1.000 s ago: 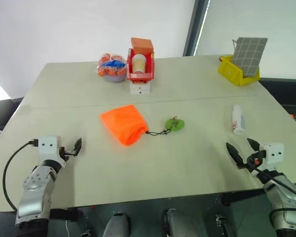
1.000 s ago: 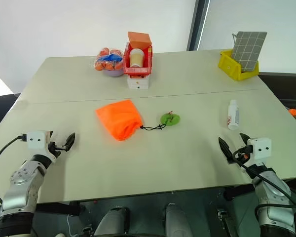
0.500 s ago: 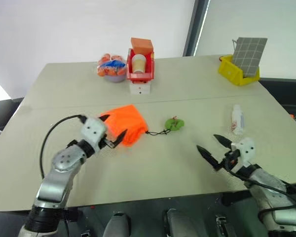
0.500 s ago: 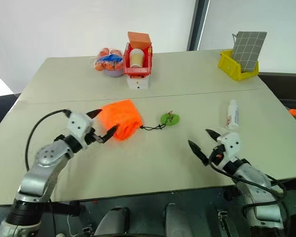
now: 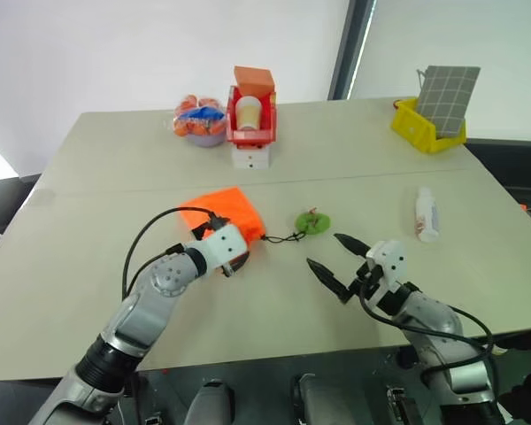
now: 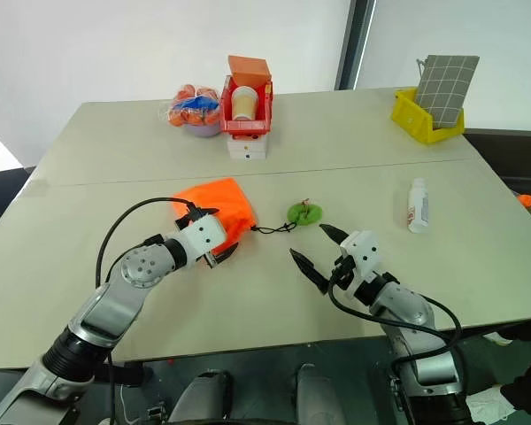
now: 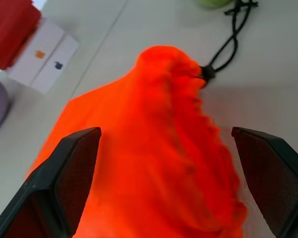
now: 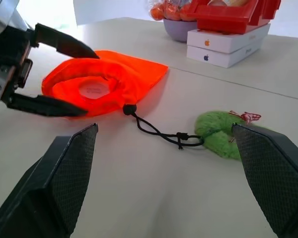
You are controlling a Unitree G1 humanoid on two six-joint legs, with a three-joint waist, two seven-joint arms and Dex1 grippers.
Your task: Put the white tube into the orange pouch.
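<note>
The orange pouch (image 5: pixel 219 211) lies flat at the table's middle left, its gathered mouth toward the black cord and green round tag (image 5: pixel 313 222). My left gripper (image 7: pixel 165 131) is open, with one finger on each side of the pouch near its mouth end; the right wrist view also shows this gripper (image 8: pixel 88 83) straddling the fabric. The white tube (image 5: pixel 427 214) lies on its side near the table's right edge, apart from both grippers. My right gripper (image 5: pixel 323 251) is open and empty, hovering just in front of the green tag and pointing toward the pouch.
At the back stand a red bin with a paper cup (image 5: pixel 250 119) on white boxes, a bowl of bagged orange fruit (image 5: pixel 200 122) and a yellow bin with a checked board (image 5: pixel 429 124). A seam crosses the table (image 5: pixel 115 292) behind the pouch.
Both arms swung inward from the table's sides. The left gripper came from the left edge to straddle the pouch. The right gripper moved left, away from the tube, to near the green tag.
</note>
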